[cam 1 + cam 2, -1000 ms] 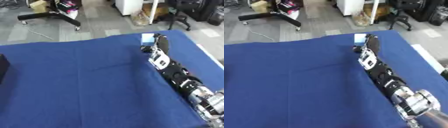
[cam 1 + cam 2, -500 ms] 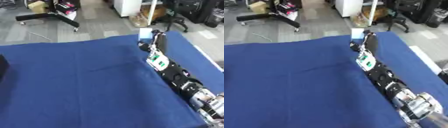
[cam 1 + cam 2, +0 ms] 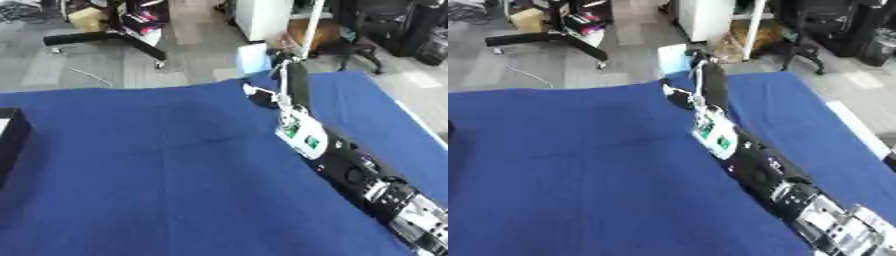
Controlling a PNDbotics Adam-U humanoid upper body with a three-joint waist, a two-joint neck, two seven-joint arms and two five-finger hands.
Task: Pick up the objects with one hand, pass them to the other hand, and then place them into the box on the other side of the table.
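Note:
A pale blue, flat rectangular object (image 3: 253,58) is held up over the table's far edge by my right hand (image 3: 290,82), whose fingers are curled round its lower right side. The right arm (image 3: 350,170) stretches from the lower right corner diagonally across the blue table (image 3: 131,175). A black box (image 3: 9,137) stands at the left edge, partly cut off by the picture's edge. My left hand shows in neither view.
Beyond the far edge lies grey floor with a black chair base (image 3: 105,37), a white cabinet (image 3: 262,17) and dark office chairs (image 3: 385,20). The table's right edge (image 3: 416,125) runs close by the arm.
My right hand has swung left and up, carrying the pale blue object with it. The arm now reaches further across the table.

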